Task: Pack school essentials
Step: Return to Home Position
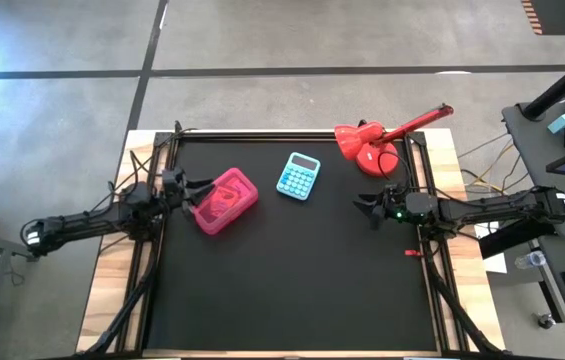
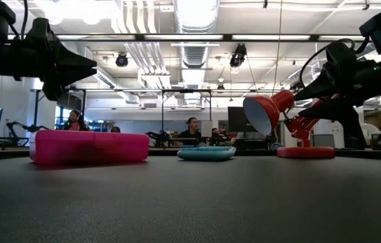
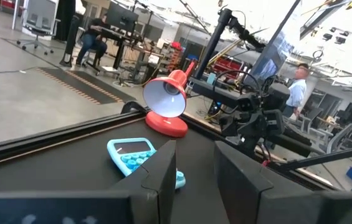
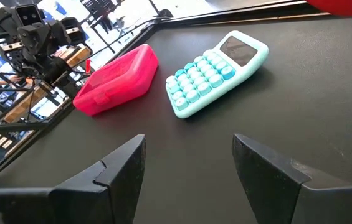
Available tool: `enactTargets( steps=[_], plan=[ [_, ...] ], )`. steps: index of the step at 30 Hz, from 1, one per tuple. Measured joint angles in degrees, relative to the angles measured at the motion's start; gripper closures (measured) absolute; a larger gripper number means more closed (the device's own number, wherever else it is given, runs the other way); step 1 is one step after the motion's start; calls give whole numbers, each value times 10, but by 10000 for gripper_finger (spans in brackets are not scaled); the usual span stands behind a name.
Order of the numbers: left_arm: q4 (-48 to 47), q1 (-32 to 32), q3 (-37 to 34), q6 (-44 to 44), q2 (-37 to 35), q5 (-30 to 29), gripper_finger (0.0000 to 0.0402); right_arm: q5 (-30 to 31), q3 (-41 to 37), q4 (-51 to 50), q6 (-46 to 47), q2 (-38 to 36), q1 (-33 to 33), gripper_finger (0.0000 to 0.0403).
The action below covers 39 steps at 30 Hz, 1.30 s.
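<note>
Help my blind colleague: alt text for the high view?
A closed pink box lies on the black table by the open left gripper, a turquoise calculator beside it, a red lamp at a right corner. The open right gripper waits at the right edge.

Bright ceiling lights (image 2: 191, 12) glare overhead, leaving only soft shadows.

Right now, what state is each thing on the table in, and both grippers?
Pink supply box: closed, lying flat.
Calculator: face up, beside the box, not touching.
Red lamp: standing upright on its base.
Left gripper: open, empty.
Right gripper: open, empty.
</note>
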Motion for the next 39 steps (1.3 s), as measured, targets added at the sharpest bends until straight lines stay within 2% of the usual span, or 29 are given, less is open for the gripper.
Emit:
enactTargets(
  steps=[39],
  plan=[
    [0, 0, 0, 0, 25, 0, 311, 0, 0, 0, 0, 0, 0, 174]
  ],
)
